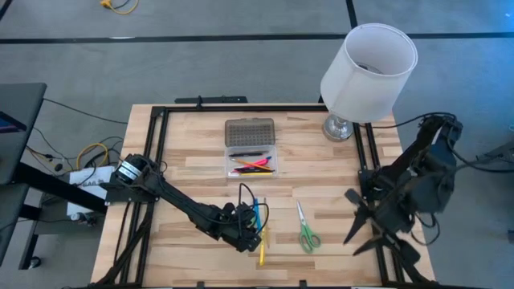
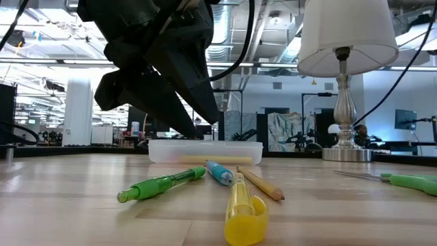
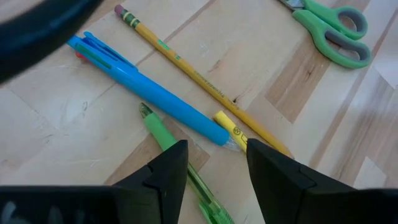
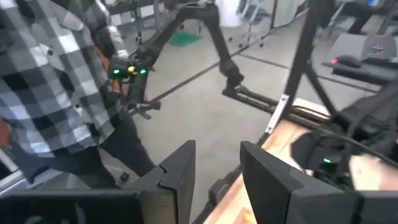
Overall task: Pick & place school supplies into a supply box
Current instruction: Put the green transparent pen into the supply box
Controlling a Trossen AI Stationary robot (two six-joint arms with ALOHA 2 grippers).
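Pale wood planks make up the table (image 1: 185, 160), and on its far middle lies the supply box (image 1: 250, 159), open, its grey dotted lid (image 1: 249, 131) folded back on the far side and red, pink and yellow pens inside the clear base. The left gripper (image 3: 211, 165) hovers low over a small cluster near the table's front edge, its fingers (image 3: 165, 171) apart with nothing between them. Under it lie a green pen (image 3: 163, 134), a blue pen (image 3: 146, 90), a yellow pencil (image 3: 193, 68) and a yellow marker (image 2: 242, 208), all close together and crossing or touching at their ends. The green-handled scissors (image 1: 305, 229) lie just to the right of that cluster, closed, handles toward the near edge. A white lamp (image 1: 365, 68) stands at the far right corner. The right gripper (image 1: 359, 221) moves high above the table's right side, its fingers spread and empty; past it a person in a checked shirt (image 4: 50, 81) stands on the floor.
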